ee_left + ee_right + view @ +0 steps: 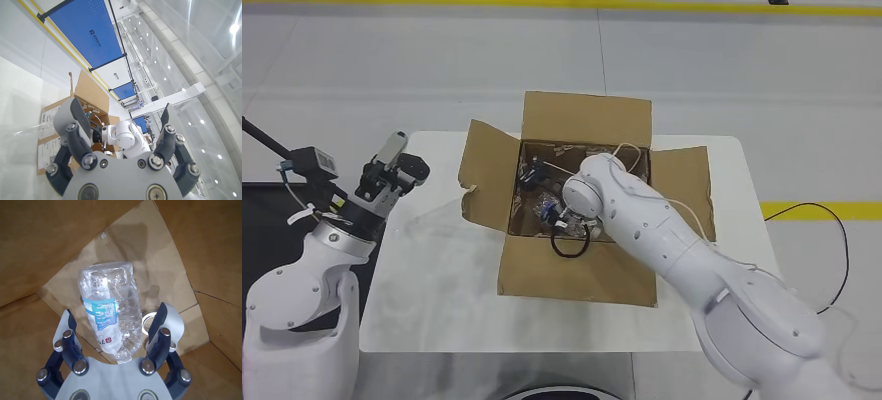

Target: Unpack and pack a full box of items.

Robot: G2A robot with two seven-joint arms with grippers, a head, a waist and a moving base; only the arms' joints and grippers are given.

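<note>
Two pincers, and both are released. Between the spread fingers of the right pincer [115, 308] lies a crumpled clear plastic bottle [108, 298] with a pale blue label. Its squarish base points away from the palm, and neither finger pad visibly touches it. Next to the bottle, a silvery metal ring [146, 321] sits partly hidden behind one finger. Beyond both is the floor of the brown cardboard box [170, 275], whose walls rise all around this pincer.

From above, that arm is down inside the box [577, 270]. The box's four flaps are open outward.

The left pincer [122, 105] has its fingers wide apart with nothing between them. It is raised over the table's edge [402, 168], well apart from the box. Ahead of it stands the box's labelled side wall [49, 115], and past that the other arm's white wrist [124, 136] goes in over the rim.
</note>
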